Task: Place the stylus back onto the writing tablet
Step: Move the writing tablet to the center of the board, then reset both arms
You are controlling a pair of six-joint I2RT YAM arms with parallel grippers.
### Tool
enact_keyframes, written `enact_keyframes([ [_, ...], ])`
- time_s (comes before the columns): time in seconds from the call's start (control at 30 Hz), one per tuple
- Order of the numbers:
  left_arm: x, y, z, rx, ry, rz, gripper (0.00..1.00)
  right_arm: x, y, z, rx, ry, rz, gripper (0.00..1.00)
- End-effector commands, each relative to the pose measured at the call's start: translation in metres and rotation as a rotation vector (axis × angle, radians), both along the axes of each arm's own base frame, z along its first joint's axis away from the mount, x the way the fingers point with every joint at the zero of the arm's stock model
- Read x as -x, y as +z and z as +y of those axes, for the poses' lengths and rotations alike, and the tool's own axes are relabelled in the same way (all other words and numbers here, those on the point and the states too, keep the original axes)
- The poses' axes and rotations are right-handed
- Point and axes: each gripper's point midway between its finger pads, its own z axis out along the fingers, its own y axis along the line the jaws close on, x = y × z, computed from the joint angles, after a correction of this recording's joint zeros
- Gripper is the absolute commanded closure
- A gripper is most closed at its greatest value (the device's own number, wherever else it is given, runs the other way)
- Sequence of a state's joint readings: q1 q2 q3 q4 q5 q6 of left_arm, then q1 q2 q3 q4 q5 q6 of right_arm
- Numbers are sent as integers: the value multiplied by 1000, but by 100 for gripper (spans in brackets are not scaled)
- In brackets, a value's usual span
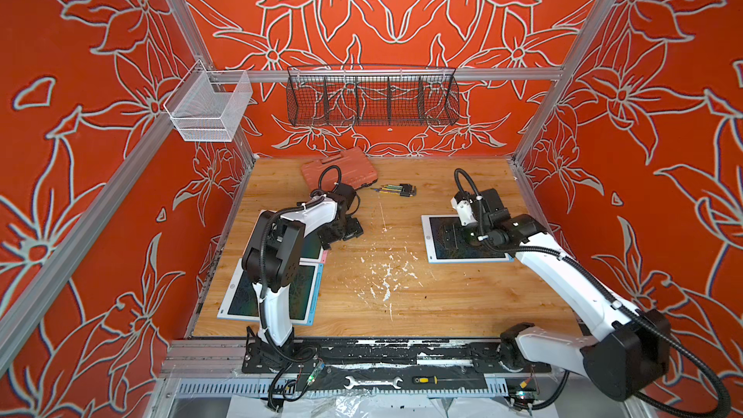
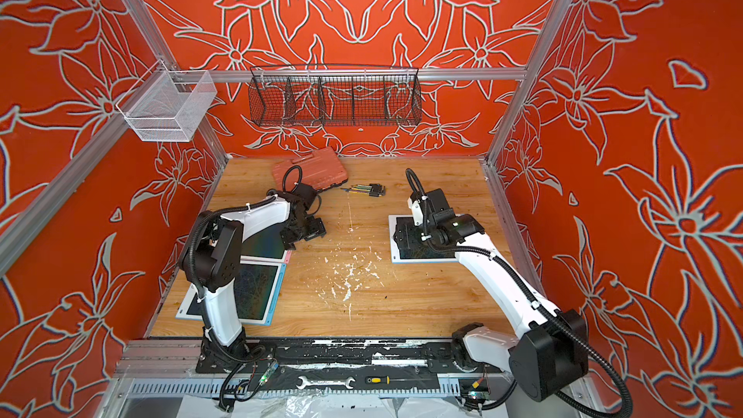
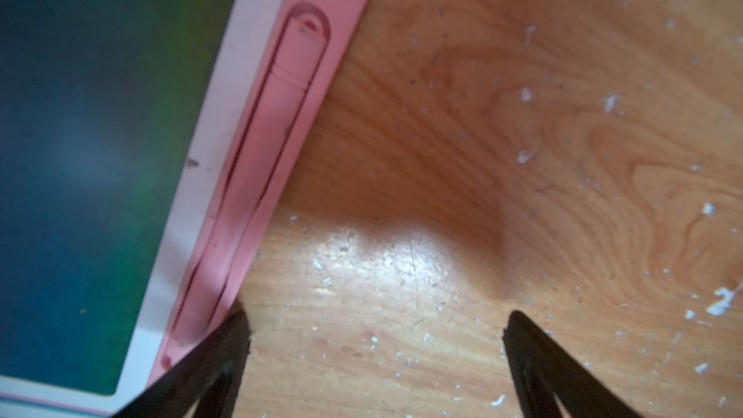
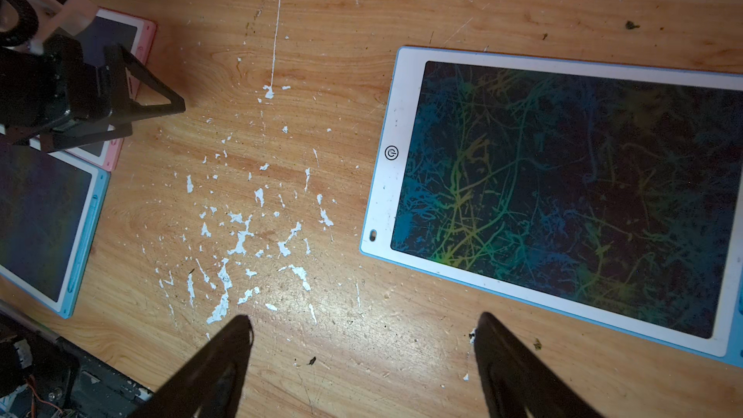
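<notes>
Looking in both top views, we see the left claw (image 1: 342, 235) low over the table (image 1: 402, 295), right at the edge of the pink tablet (image 1: 324, 254). Its two fingers are spread wide, and we see nothing between them. The right claw (image 1: 450, 232) hangs at a blue tablet (image 1: 470, 257), well apart from the left claw. We cannot find the stylus from up here.

In the left wrist view the stylus (image 3: 281, 126) shows. It is pink and lies flat in its long groove on the pink tablet's side, just ahead of one finger of the left claw. That finger's tip sits at the groove's near end; we cannot tell if it touches. The claw is wide open and holds nothing. We think the putting-back is done or nearly done. The next move calls for lifting the claw away without bumping the stylus out.

In the right wrist view the right claw is wide open too and holds nothing. Only bare wood lies between its fingers, and the blue tablet is just beside one finger.
</notes>
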State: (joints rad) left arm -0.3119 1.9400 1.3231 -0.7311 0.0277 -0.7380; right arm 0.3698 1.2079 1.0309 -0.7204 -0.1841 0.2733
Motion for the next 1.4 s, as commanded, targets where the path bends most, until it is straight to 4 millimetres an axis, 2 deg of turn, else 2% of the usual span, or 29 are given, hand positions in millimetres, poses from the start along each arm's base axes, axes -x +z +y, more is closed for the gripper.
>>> enact_keyframes([
  [0.0,25,-31,18,-56,12,112,3,-2,6,2,-17,-1,1,11],
  [0.37,23,-31,10,-29,-4,103,3,-2,6,1,-15,-4,0,10],
  [0.63,13,-16,-23,-1,-104,65,3,-2,7,1,-12,1,-3,10],
  [0.87,10,14,-60,26,-191,1,3,-4,4,-5,22,-19,-5,3],
  [1.0,7,36,-72,48,-227,-46,3,-7,2,-13,60,-47,-16,3],
  [1.2,8,63,-75,71,-267,-113,3,-13,8,-21,97,-76,-49,3],
  [1.37,12,85,-70,70,-287,-170,3,-14,8,-29,134,-108,-46,3],
])
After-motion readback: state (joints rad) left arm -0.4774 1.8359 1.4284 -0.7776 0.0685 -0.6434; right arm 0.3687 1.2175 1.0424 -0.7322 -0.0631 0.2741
